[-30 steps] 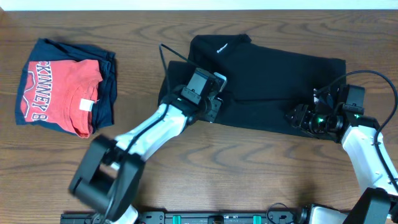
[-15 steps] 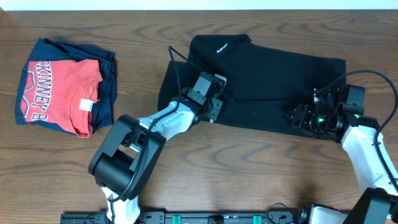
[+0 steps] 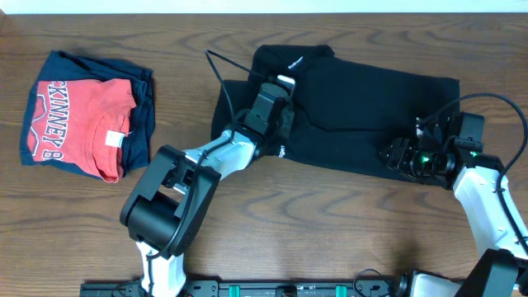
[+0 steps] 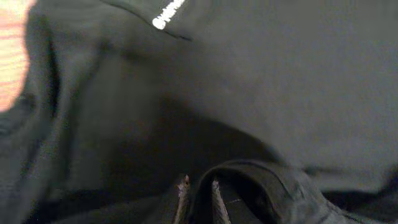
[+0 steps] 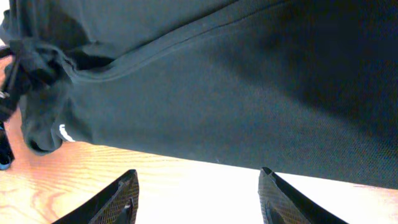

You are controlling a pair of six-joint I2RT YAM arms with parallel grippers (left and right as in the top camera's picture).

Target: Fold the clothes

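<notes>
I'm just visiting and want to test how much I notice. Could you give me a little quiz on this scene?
1. True or false: the right gripper is open.
2. What does the left gripper pinch? A) a towel B) the black shirt C) a sock
3. Fill in: the red T-shirt lies on a ____ blue garment.
Key: 1 true; 2 B; 3 navy.
</notes>
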